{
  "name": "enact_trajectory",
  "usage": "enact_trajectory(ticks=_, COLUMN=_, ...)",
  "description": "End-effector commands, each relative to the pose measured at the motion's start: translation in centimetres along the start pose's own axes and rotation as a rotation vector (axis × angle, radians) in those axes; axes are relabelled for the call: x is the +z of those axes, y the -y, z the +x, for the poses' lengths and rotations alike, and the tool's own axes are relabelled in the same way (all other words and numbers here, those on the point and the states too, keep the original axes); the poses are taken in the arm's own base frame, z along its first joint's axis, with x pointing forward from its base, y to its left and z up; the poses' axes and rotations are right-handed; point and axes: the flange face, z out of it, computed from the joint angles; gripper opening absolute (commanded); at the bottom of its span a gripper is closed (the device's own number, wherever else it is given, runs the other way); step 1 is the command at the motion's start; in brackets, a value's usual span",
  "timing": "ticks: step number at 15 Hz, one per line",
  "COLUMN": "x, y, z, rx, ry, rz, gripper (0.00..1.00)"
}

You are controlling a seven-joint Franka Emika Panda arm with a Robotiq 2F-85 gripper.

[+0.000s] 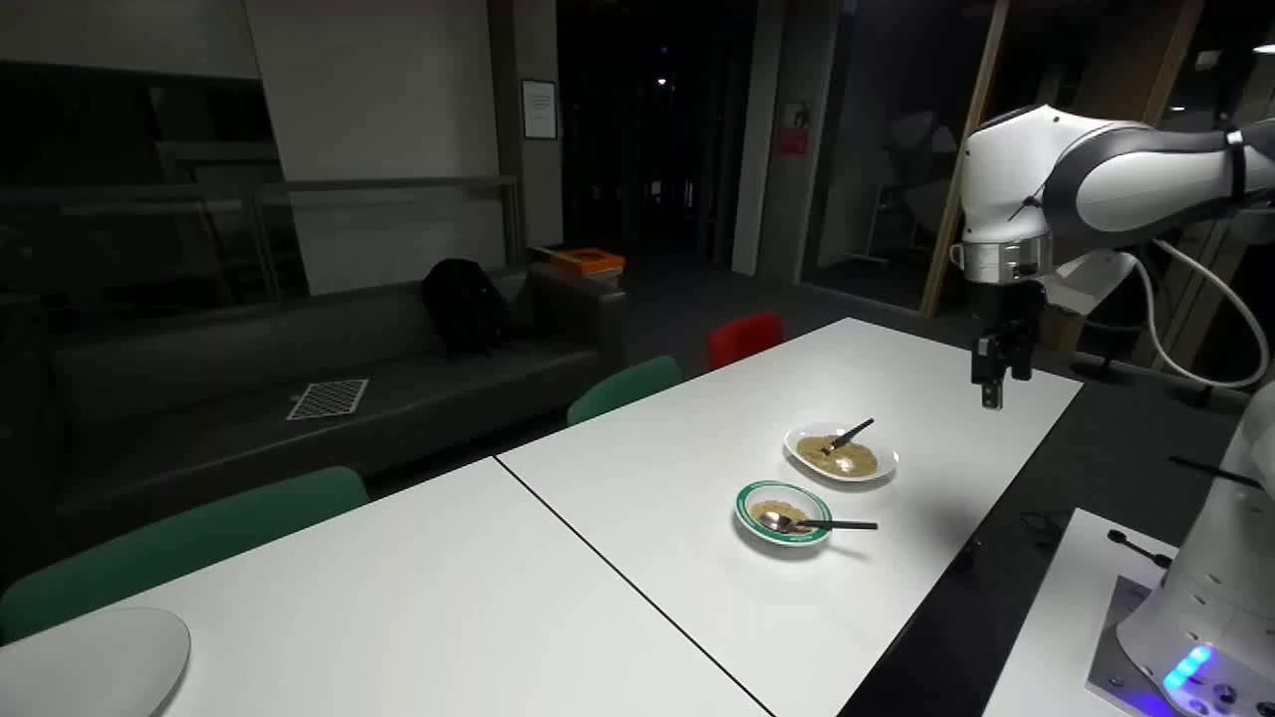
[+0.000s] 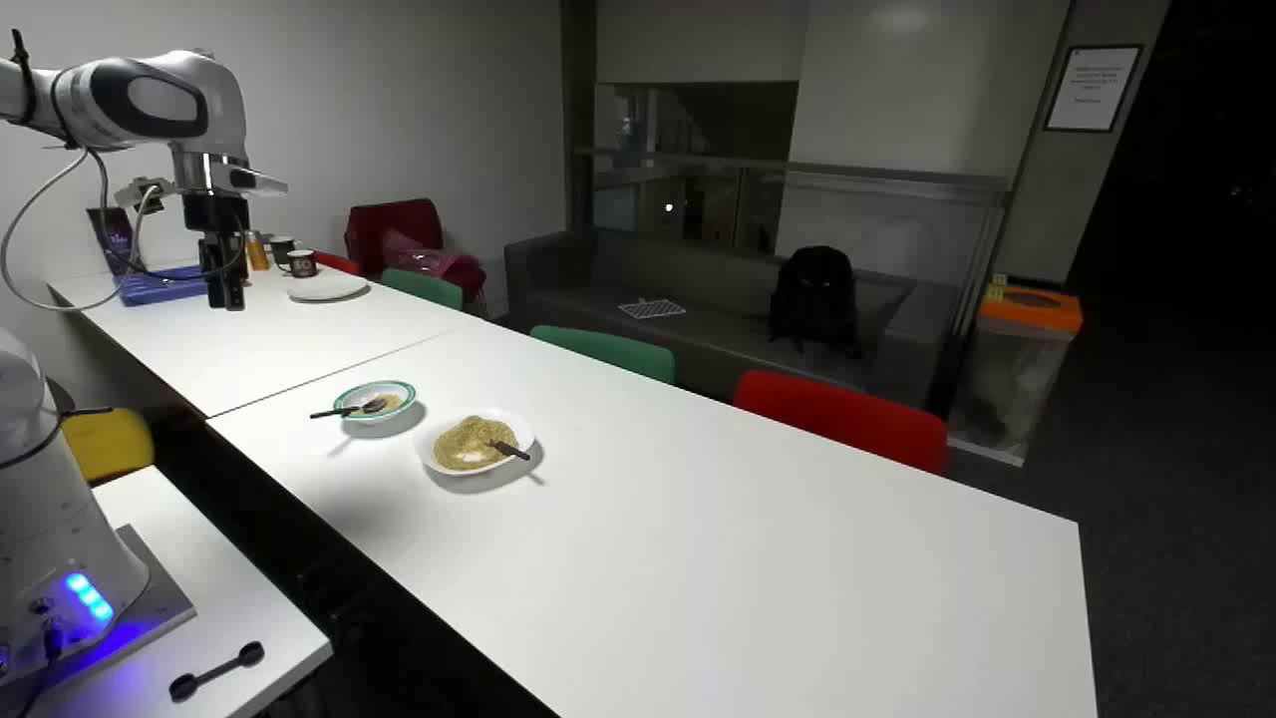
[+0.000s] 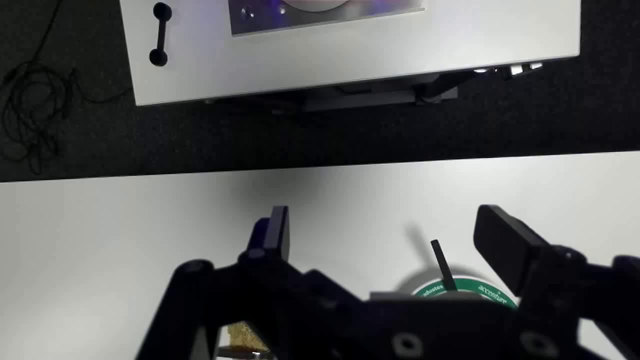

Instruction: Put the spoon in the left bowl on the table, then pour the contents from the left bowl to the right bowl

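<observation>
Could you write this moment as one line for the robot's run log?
gripper: open, empty, above table | spoon: in green-rimmed bowl | tan food: there and in white bowl | pouring: not yet done

The left bowl (image 3: pixel 468 285) has a green, white-lettered rim and tan contents (image 1: pixel 781 507). Beside it, the right bowl (image 1: pixel 887 460) is white.

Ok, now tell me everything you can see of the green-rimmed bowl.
The green-rimmed bowl is round, white inside, with white lettering on its green band, "accenture" legible in the wrist view. It looks ceramic. It stands upright on the white table, beside but apart from the wider bowl. Tan food-like matter lies in the bottom, and a spoon rests in it, dark handle crossing the rim and sticking out past it.
</observation>
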Motion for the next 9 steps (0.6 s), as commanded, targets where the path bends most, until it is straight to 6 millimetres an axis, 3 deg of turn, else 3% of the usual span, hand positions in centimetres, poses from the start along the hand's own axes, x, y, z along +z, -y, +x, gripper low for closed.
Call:
enact_trajectory(ticks=1, x=0.0, y=0.0, z=0.0, rx=0.000, ry=0.001, rz=0.000, gripper=1.00)
enact_trajectory(ticks=5, x=0.1, y=0.2, z=0.1, rx=0.001, ry=0.000, rz=0.008, gripper=1.00)
enact_trajectory(ticks=9, x=1.8, y=2.8, z=0.7, rx=-0.057, ry=-0.040, rz=0.028, gripper=1.00)
